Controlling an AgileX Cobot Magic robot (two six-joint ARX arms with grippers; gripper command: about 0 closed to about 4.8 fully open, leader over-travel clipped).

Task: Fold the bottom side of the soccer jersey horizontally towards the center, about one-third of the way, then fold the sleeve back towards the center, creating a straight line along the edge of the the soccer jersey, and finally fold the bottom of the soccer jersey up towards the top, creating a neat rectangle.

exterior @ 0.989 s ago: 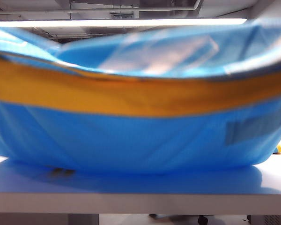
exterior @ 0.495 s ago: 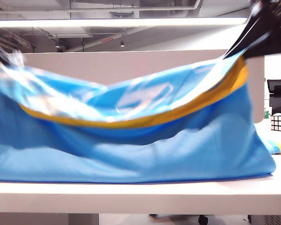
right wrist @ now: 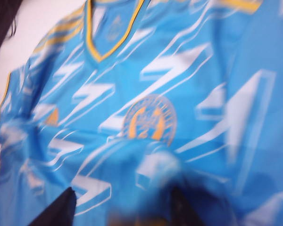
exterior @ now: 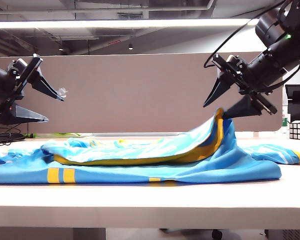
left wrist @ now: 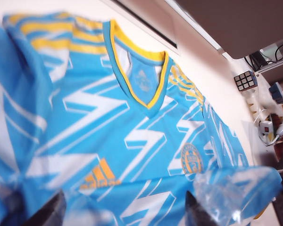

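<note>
- Black jaws stand spread on both arms: the left gripper [exterior: 47,107] hangs above the table's left end, empty and clear of the cloth, while the right gripper [exterior: 225,105] sits high on the right, also parted, its lower finger just touching or only grazing the raised corner of fabric — I cannot tell which.
- A second ago the soccer jersey [exterior: 140,160] was lifted and filled the exterior view like a hammock; now it has dropped and lies spread along the table [exterior: 150,210], so both grippers have let go.
- The bottom of the soccer jersey [exterior: 155,156], its yellow band showing, lies flopped over the body rather than flat — judged from this, the shirt has been laid out and the folds proper are not yet made.
- Wrist views show the streaked front and V-collar [left wrist: 137,75] facing up, though the right one is blurred.
- The near hem corners, the sleeves' lie and the far edge are hard to make out.
</note>
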